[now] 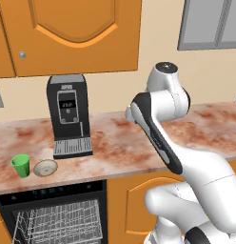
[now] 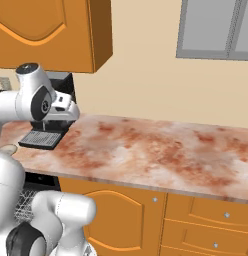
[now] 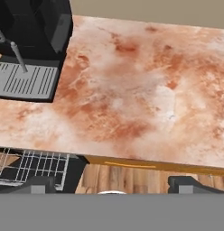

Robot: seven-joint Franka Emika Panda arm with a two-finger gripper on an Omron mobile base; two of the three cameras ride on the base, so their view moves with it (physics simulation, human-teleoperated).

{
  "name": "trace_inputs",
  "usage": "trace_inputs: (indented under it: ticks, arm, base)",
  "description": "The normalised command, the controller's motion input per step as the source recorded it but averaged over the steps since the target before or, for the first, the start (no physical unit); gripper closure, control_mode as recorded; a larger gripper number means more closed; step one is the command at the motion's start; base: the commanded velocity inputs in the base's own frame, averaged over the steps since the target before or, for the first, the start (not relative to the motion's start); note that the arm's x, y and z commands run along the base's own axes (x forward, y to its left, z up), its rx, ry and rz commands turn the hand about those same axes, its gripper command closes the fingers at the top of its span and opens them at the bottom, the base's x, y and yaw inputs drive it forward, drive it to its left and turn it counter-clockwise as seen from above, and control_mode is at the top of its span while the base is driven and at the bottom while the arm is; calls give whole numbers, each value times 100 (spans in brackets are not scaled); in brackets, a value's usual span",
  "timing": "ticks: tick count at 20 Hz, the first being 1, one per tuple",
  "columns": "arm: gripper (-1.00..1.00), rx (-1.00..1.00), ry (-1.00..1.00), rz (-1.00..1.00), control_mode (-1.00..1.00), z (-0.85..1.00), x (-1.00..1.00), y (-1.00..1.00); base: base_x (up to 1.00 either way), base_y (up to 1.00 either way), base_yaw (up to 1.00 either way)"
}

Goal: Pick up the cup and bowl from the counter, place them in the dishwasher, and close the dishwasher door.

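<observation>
Left base view: cup (image 1: 21, 165) upright beside bowl (image 1: 45, 167).

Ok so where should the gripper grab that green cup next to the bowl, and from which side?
Probably from above, pinching the cup across its upper wall near the rim. It stands upright with its mouth open, and tapers toward the base, so the top is the widest hold. The bowl lies close beside it, toward the coffee machine, so line the fingers up front to back rather than toward the bowl.
</observation>
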Motion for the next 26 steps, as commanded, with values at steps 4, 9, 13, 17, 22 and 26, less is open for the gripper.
trace_inputs:
  ticks: [4,9,13,17,22,26]
  arm:
    - [-100,0,0,-3,-100,-25,0,46]
    - [-100,0,0,-2,-100,-28,0,49]
    - [-100,0,0,-1,-100,-30,0,44]
    - [-100,2,0,-1,-100,-34,0,43]
    - [-100,2,0,-1,-100,-30,0,42]
    - [-100,2,0,-1,-100,-24,4,39]
  base:
    - [0,0,0]
    - [0,0,0]
    - [0,0,0]
    - [0,0,0]
    - [0,0,0]
    - [0,0,0]
